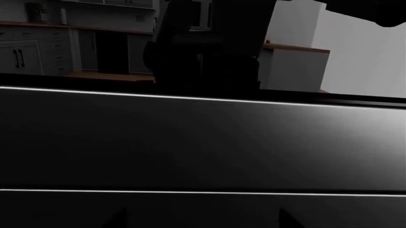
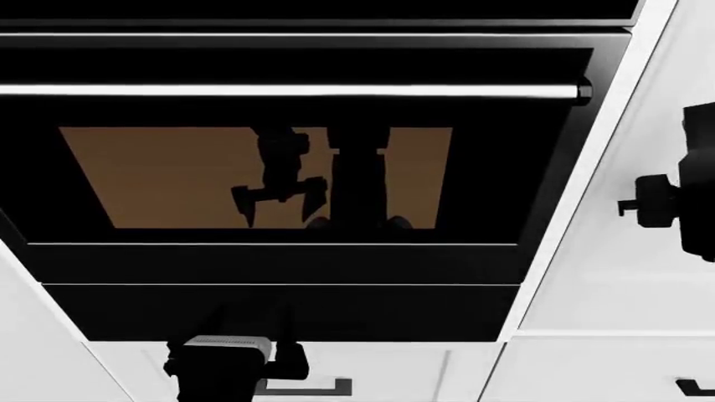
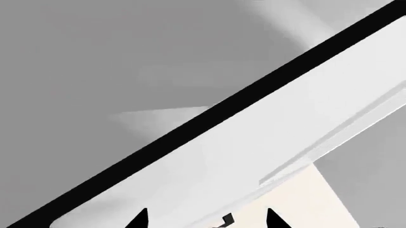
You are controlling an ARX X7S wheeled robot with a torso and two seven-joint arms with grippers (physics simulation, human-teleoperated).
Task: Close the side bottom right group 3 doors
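currently the right gripper (image 3: 206, 219) has its jaws spread apart, holding nothing; the white cabinet door (image 3: 266, 123) lies directly ahead of them, its black edge running diagonally. the left gripper (image 1: 199, 219) faces the black oven door (image 1: 203, 142), jaws likewise parted and unloaded.

One black oven door (image 2: 280, 184), two drawer handles (image 2: 301, 389) below.
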